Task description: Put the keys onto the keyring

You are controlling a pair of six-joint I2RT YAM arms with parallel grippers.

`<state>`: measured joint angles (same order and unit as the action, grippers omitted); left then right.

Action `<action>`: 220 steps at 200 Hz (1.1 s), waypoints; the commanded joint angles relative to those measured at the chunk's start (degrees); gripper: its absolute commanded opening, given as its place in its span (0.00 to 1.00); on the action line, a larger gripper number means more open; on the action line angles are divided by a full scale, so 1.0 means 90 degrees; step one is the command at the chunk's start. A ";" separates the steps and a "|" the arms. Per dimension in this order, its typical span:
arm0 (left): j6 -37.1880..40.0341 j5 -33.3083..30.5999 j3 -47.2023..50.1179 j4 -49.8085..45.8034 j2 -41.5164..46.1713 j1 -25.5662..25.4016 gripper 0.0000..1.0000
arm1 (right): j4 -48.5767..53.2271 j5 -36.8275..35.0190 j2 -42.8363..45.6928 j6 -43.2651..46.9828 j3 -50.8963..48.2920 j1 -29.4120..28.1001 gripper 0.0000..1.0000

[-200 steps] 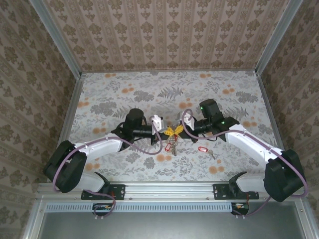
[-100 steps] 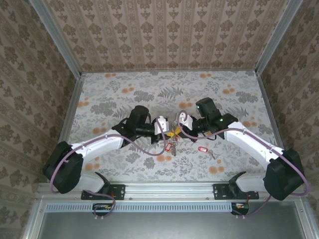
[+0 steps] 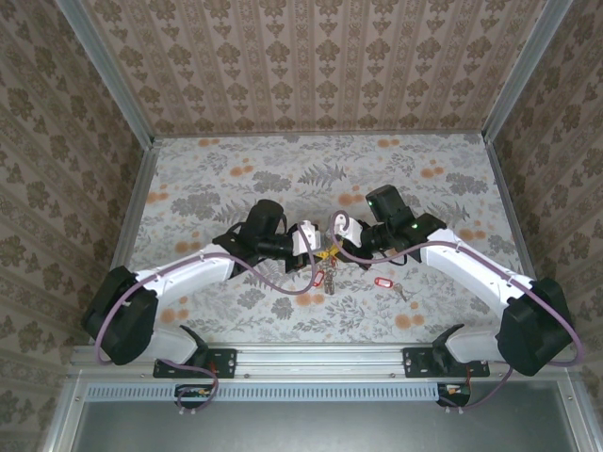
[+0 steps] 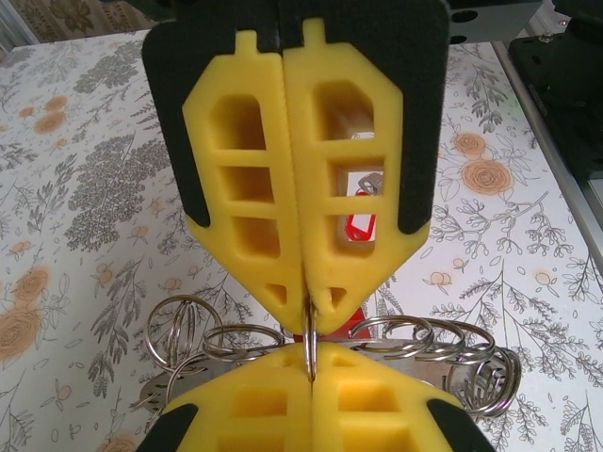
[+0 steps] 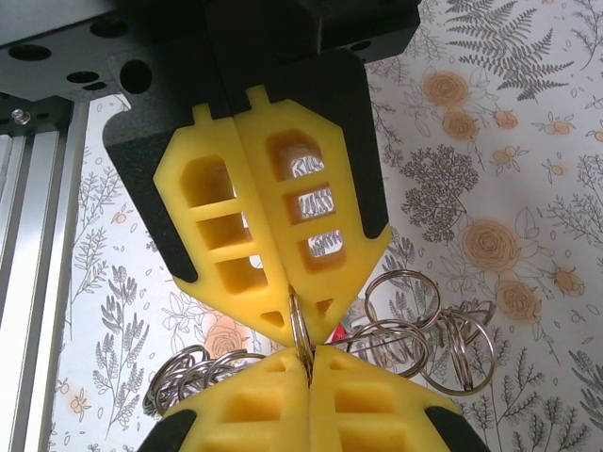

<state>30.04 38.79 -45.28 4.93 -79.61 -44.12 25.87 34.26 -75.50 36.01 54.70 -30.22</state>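
The keyring (image 4: pixel 312 325) is a thin metal ring seen edge-on, strung with several smaller silvery split rings (image 4: pixel 412 334). My left gripper (image 4: pixel 311 363) is shut on its near edge, and the right gripper's fingers (image 4: pixel 363 179) pinch the far edge. In the right wrist view my right gripper (image 5: pixel 309 363) is shut on the same keyring (image 5: pixel 301 330). From above, the left gripper (image 3: pixel 315 248) and right gripper (image 3: pixel 333 244) meet tip to tip mid-table. One red-tagged key (image 3: pixel 382 282) lies on the table to the right. Another red tag (image 3: pixel 318 279) sits just below the grippers.
The flowered tabletop (image 3: pixel 226 169) is walled on three sides by patterned panels. An aluminium rail (image 3: pixel 320 358) runs along the near edge by the arm bases. Cables loop over both wrists.
Both wrists have drawn in toward each other and shifted slightly away from the bases. The grippers stay shut on the keyring between them. The red-tagged key on the right has not moved.
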 commanded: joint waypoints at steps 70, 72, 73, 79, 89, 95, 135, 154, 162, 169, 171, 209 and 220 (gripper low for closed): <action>-0.0557 0.0708 -0.0049 0.0659 0.0023 0.0213 0.00 | -0.0316 -0.0035 0.0063 0.0011 -0.0029 -0.0070 0.00; -0.0560 0.0717 -0.0041 0.0667 0.0025 0.0221 0.00 | -0.0316 -0.0039 0.0060 0.0012 -0.0027 -0.0070 0.00; -0.0572 0.0718 -0.0039 0.0675 0.0027 0.0223 0.00 | -0.0321 -0.0038 0.0055 0.0017 -0.0030 -0.0070 0.00; -0.0600 0.0719 -0.0006 0.0724 0.0032 0.0253 0.00 | -0.0334 -0.0046 0.0041 0.0042 -0.0024 -0.0070 0.00; -0.0684 0.0726 0.0025 0.0876 0.0018 0.0318 0.00 | -0.0320 -0.0056 -0.0021 0.0066 0.0022 -0.0070 0.00; -0.0712 0.0730 0.0033 0.0939 0.0008 0.0331 0.00 | -0.0243 -0.0057 -0.0064 0.0096 0.0087 -0.0070 0.00; -0.0798 0.0782 0.0015 0.1052 -0.0021 0.0352 0.00 | -0.0269 0.0008 -0.0094 -0.0014 0.0159 -0.0061 0.00; -0.0783 0.0824 0.0040 0.1062 -0.0032 0.0353 0.00 | -0.0213 -0.0046 -0.0079 -0.0015 0.0160 -0.0051 0.00; -0.0787 0.0807 0.0043 0.1084 -0.0016 0.0343 0.00 | -0.0226 -0.0011 -0.0058 -0.0006 0.0120 -0.0049 0.00; -0.0788 0.0766 0.0063 0.1137 -0.0002 0.0340 0.00 | -0.0196 0.0033 -0.0048 0.0037 0.0105 -0.0049 0.00; -0.0784 0.0753 0.0068 0.1153 0.0006 0.0336 0.00 | -0.0176 0.0046 -0.0043 0.0043 0.0112 -0.0050 0.00; -0.0766 0.0695 0.0059 0.1390 -0.0073 0.0241 0.00 | -0.0356 0.0166 0.0155 -0.0049 -0.0127 -0.0032 0.00; -0.0808 0.0662 0.0065 0.1523 -0.0116 0.0212 0.00 | -0.0326 0.0215 0.0174 -0.0107 -0.0125 -0.0031 0.00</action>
<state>23.97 42.92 -44.01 10.72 -80.03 -41.28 22.48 33.56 -75.33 35.99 54.83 -30.15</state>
